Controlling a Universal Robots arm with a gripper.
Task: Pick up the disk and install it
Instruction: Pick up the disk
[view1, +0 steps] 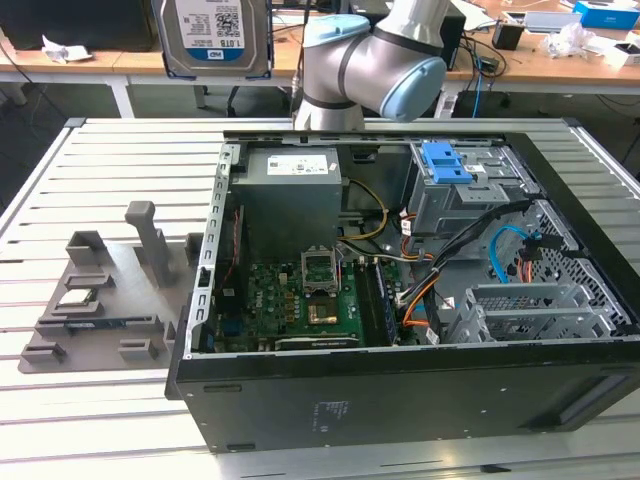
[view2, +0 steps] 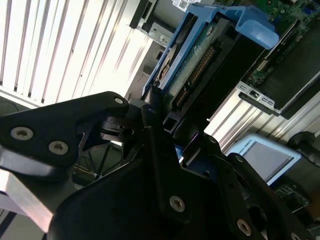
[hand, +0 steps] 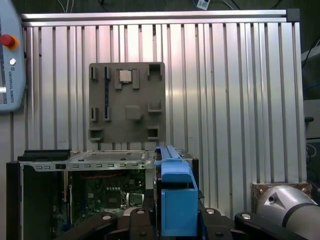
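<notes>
Pincer (view2: 162, 125) clenched on the disk (view2: 200, 60), gripping one end of its blue carrier. Disk is raised in the upper left of the exterior view, label toward the camera, well apart from the open case (view1: 400, 400) on the bench (view1: 60, 420).

Step in hand, as judged: pick-up done, install not yet done. Seating calls for squaring the carrier to a drive bay, clear of the cables (view1: 418, 298).

A ribbed aluminium bench (view1: 60, 420) spans the foreground, its slats glaring bright in the second wrist view. From eleven to one o'clock in the exterior view stand wooden desks (view1: 545, 68) on white legs (view1: 122, 98), strewn with crumpled paper (view1: 62, 48).
</notes>
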